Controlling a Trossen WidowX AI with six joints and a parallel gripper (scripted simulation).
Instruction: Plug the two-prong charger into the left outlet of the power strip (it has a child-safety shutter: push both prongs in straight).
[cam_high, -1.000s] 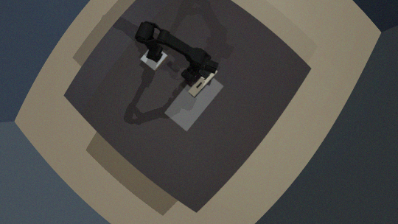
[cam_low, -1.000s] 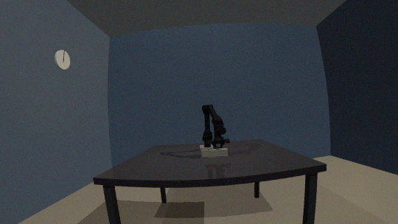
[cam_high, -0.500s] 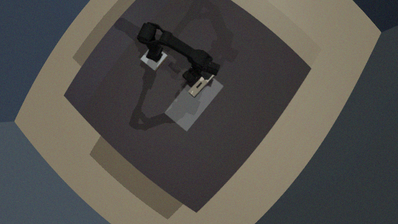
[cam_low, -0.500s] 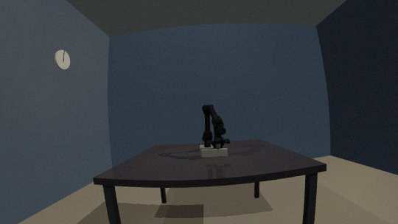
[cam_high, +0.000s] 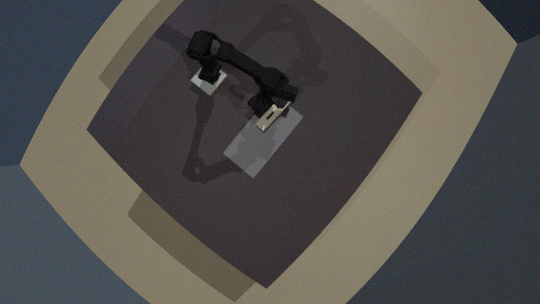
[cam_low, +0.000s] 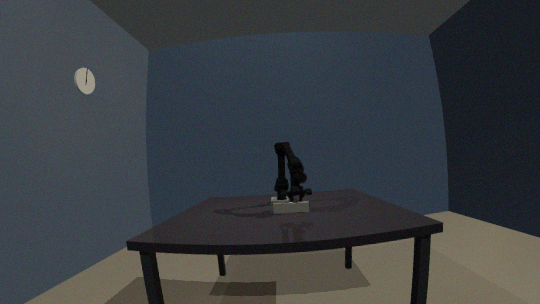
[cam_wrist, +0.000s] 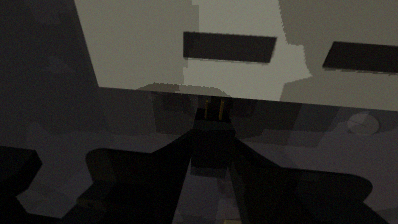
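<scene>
The pale power strip (cam_high: 263, 124) (cam_low: 291, 207) (cam_wrist: 135, 50) fills the top of the wrist view, with two dark outlet openings on its face. My gripper (cam_high: 272, 101) (cam_low: 299, 198) (cam_wrist: 209, 134) is shut on the black charger (cam_wrist: 213, 145), beside the strip's long edge. Two yellowish prongs (cam_wrist: 221, 109) point up the wrist view at that edge, below and slightly left of the middle of the left-hand opening there. They are outside both openings. Whether the prong tips touch the strip cannot be told. The charger is not distinguishable in the top and exterior views.
A grey translucent-looking mat (cam_high: 250, 160) lies beside and partly under the strip on the dark table (cam_high: 325, 175) (cam_low: 340, 225). The arm's base stands on a white plate (cam_high: 209, 86) behind the strip. A small pale disc (cam_wrist: 363, 124) shows right of the charger in the wrist view.
</scene>
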